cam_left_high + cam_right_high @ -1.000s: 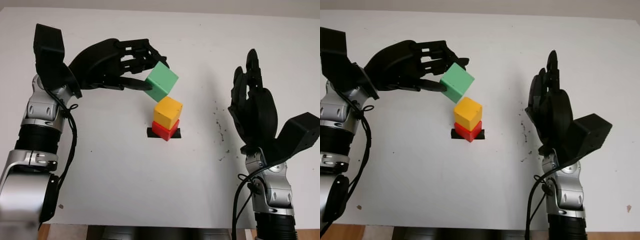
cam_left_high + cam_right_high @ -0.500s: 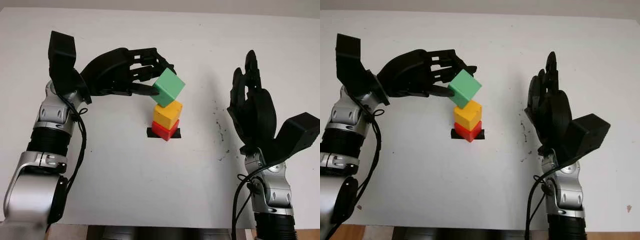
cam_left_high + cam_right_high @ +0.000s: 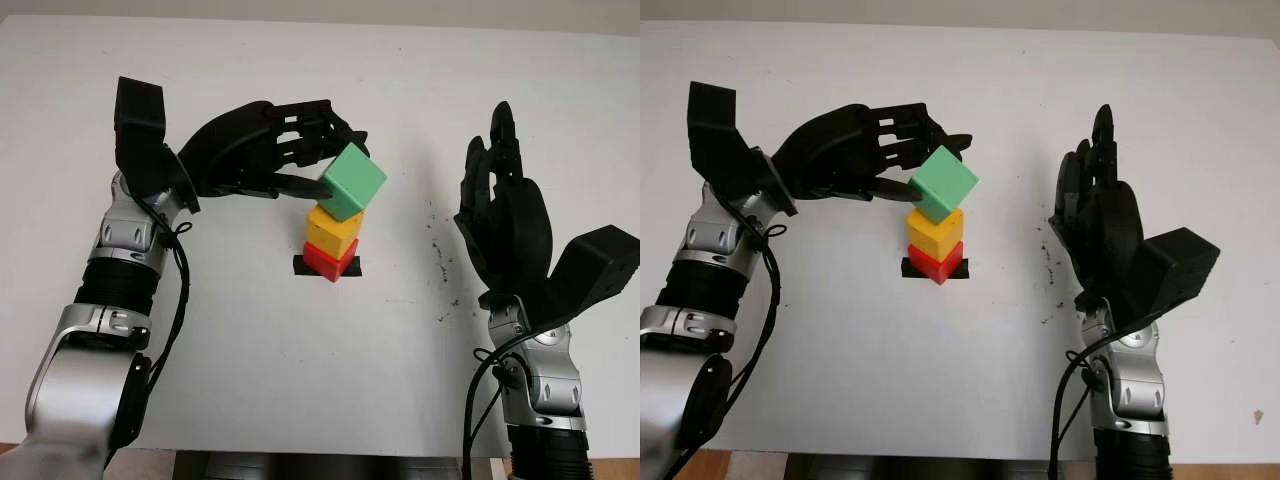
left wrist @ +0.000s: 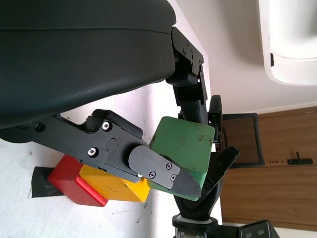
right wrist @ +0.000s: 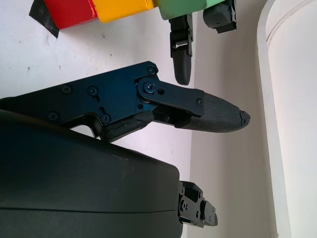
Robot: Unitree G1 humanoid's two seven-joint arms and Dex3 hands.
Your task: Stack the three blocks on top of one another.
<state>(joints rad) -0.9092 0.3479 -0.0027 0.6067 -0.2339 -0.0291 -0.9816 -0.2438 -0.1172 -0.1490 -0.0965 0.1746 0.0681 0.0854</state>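
A yellow block (image 3: 334, 232) sits on a red block (image 3: 328, 261), which stands on a black tape mark (image 3: 302, 266) at the table's middle. My left hand (image 3: 300, 165) is shut on a green block (image 3: 353, 182), tilted on one corner and held right over the yellow block, at or just above its top. In the left wrist view the green block (image 4: 184, 148) is pinched between the fingers, with the yellow block (image 4: 111, 186) and red block (image 4: 76, 181) beneath. My right hand (image 3: 505, 215) stands open and upright to the right of the stack, well apart from it.
The white table (image 3: 250, 350) spreads all around the stack. Small dark specks (image 3: 438, 262) lie between the stack and the right hand. The table's front edge runs along the bottom of the eye views.
My left hand has carried the green block to the right and down, from up-left of the stack to directly over the yellow block. The right hand has stayed put.
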